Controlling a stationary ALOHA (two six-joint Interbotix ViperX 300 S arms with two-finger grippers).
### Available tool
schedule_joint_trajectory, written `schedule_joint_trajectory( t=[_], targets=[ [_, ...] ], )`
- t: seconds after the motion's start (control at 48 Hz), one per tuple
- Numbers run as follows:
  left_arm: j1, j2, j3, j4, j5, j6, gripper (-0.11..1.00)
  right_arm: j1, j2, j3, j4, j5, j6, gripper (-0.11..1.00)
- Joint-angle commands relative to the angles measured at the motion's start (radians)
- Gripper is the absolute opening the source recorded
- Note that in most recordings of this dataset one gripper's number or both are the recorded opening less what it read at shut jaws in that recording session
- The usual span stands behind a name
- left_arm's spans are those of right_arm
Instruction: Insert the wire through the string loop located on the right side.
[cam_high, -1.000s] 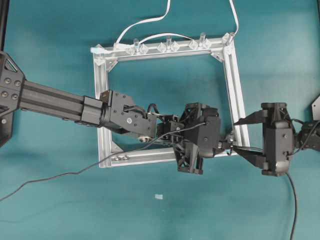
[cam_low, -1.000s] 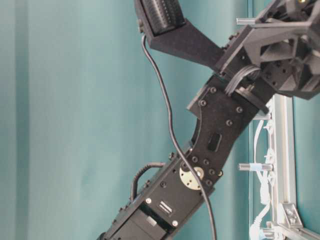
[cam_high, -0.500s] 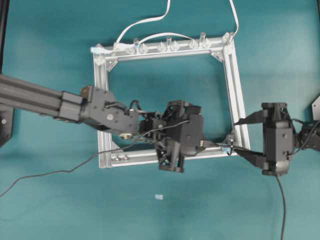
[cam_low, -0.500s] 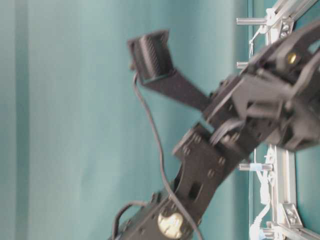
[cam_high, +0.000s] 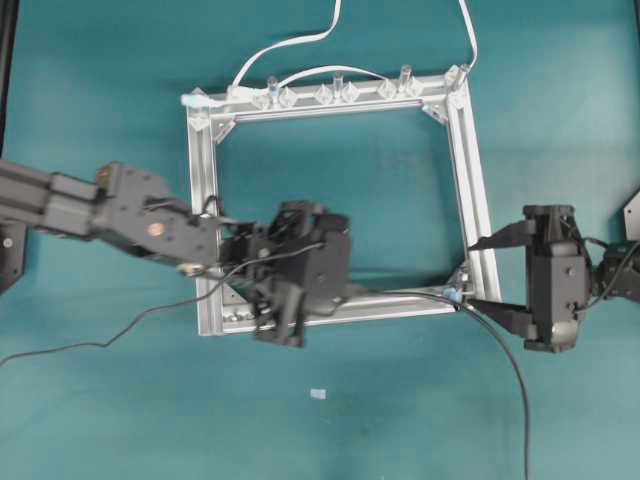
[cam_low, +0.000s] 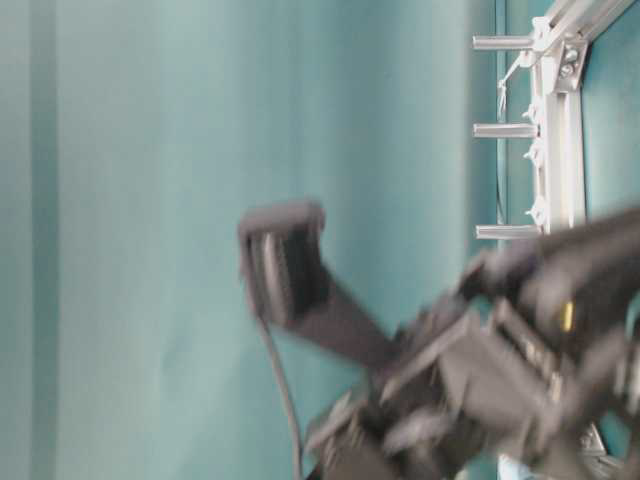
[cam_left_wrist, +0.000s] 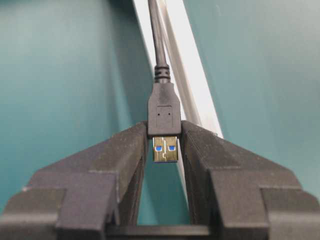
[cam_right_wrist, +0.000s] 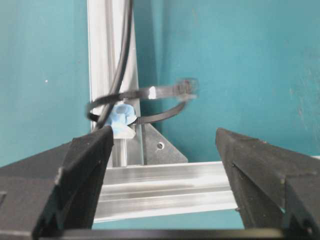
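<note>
The left gripper (cam_left_wrist: 165, 150) pinches the wire (cam_left_wrist: 163, 112) by its plug; the cable already runs through the string loop (cam_right_wrist: 142, 107); the spread, empty right gripper (cam_right_wrist: 162, 155) sits nearer.

teal table (cam_high: 560, 120), aluminium frame (cam_high: 478, 200) on it

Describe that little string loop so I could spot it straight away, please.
Find the square metal frame on the teal table, then its near right corner beside the open right gripper. There the string loop is a thin dark ring above a pale blue piece, with the black wire passing through it, unlike the clear clips along the far rail.
</note>
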Motion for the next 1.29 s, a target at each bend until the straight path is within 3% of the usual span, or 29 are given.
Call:
schedule_joint_trajectory(
  t=[0.0,0.167,0.396,0.75,0.938,1.271],
  targets=[
    [-0.015,-0.091,0.031,0.002,0.055,-0.003,0.26,-0.002,-0.005,-0.02,-0.002,-0.011,0.002,0.9],
    [-0.035,-0.201,0.12,-0.003,0.144,-0.018,0.26,-0.002,0.0,-0.026,-0.002,-0.015,0.002,0.9],
    [-0.069,-0.314,0.232,-0.003,0.189,-0.114,0.26,-0.002,0.032,-0.048,-0.002,-0.015,0.002,0.9],
    [-0.141,-0.446,0.351,-0.003,0.325,-0.192,0.26,-0.002,0.06,-0.077,-0.002,-0.015,0.002,0.9],
    [-0.176,-0.523,0.422,-0.003,0.376,-0.278,0.26,-0.002,0.06,-0.084,-0.002,-0.015,0.0,0.9],
    [-0.219,-0.503,0.436,-0.003,0.376,-0.345,0.26,-0.002,0.06,-0.091,-0.002,-0.028,0.002,0.9]
  ],
)
